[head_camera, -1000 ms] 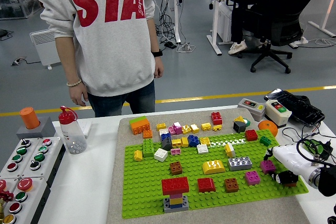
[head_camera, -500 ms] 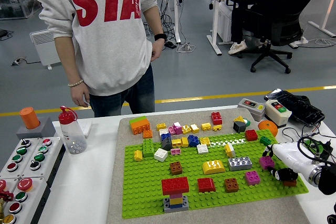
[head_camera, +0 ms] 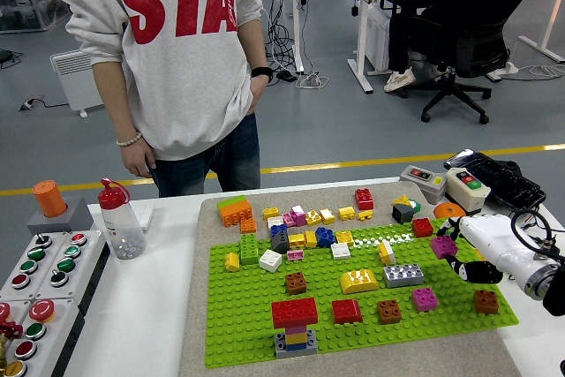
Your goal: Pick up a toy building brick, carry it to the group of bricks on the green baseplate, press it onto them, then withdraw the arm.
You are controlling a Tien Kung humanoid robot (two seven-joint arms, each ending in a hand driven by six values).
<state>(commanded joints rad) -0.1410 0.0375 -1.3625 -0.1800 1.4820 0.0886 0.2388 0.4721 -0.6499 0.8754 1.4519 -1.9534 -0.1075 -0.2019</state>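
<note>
A white bench (head_camera: pixel 132 306) carries a grey mat (head_camera: pixel 199 342), and on the mat lies a green baseplate (head_camera: pixel 247 324) that fills most of its width. The room behind has a grey floor with a yellow line across it, desks and a black office chair. A person in a grey sweatshirt (head_camera: pixel 168 50) stands at the bench's far edge, one hand hanging clear of it, the other at the trouser pocket.

At the bench's left edge sit a button box (head_camera: pixel 35 284) and a clear bottle with a red cap (head_camera: pixel 117 218). More switch boxes stand by the far right corner.

The right robot hand (head_camera: pixel 461 258) comes in over the baseplate's right edge, fingers curled round a magenta brick (head_camera: pixel 443 246) and holding it just above the plate, near the far right corner. The brick is small and blocky, and its long axis cannot be told; its studs face up, slightly tilted.

Near the baseplate's near edge, left of middle, stands the stacked group of bricks (head_camera: pixel 295 324), a red brick on top, well apart from the held brick. Loose bricks lie scattered over the plate.
</note>
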